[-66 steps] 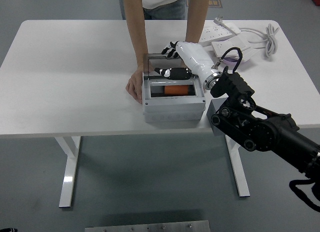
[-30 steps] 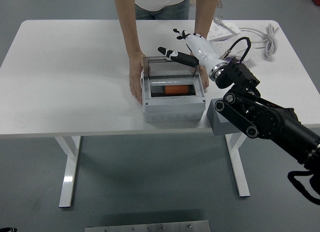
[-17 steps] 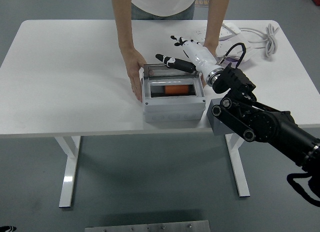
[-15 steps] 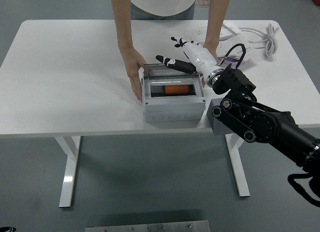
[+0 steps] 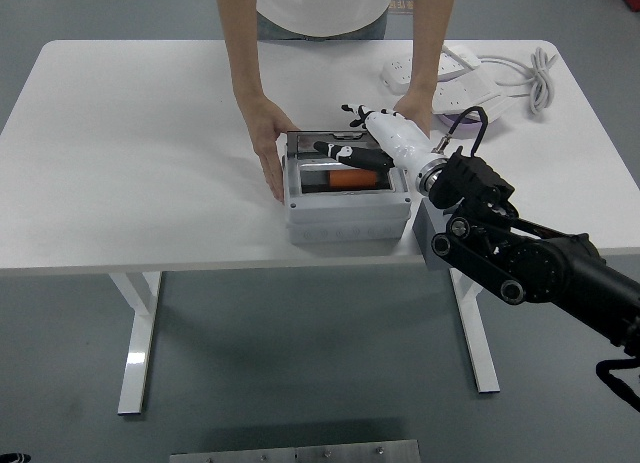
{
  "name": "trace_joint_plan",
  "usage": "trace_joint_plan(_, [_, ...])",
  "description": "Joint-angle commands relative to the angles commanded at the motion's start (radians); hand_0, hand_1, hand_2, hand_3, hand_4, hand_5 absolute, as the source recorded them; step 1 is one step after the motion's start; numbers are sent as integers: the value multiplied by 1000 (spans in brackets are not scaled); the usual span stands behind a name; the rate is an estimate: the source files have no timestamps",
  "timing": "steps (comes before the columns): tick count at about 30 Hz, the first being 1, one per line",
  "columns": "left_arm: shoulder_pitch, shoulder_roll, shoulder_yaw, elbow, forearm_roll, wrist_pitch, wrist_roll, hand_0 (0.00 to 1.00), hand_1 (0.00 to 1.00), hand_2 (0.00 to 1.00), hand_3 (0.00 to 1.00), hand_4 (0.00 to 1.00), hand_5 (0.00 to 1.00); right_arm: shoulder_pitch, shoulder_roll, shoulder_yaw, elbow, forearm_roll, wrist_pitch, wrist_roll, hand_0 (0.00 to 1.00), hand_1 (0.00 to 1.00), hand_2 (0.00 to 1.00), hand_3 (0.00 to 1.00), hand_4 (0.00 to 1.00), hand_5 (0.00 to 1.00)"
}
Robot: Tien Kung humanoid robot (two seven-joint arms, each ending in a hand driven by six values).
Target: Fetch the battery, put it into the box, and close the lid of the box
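The grey box (image 5: 348, 215) stands near the table's front edge, with the orange battery (image 5: 346, 181) lying inside it. Its clear lid (image 5: 306, 144) is hinged at the back and leans forward over the opening, partly lowered. My right hand (image 5: 345, 149), white with black fingers, reaches in from the right. Its fingers are stretched out across the lid's top and hold nothing. A person at the far side rests one hand (image 5: 268, 143) against the box's left side. The person's other hand (image 5: 411, 107) lies on the table behind the box's right corner.
Two white power strips (image 5: 432, 67) and a coiled white cable (image 5: 538, 71) lie at the back right, with a purple object (image 5: 462, 107) beside them. A grey block (image 5: 430, 231) sits at the table's front edge, right of the box.
My right hand rose out of the box, went behind the upright lid, then came forward and down, tipping the lid over the opening. The person's hands shifted around the box.
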Motion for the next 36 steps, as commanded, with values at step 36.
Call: trace_joint_plan(36, [9, -7, 3, -1, -5, 0, 3, 838, 900, 845, 812, 845, 517, -40, -59, 19, 166, -79, 89, -146, 612, 576, 674, 808, 962, 998])
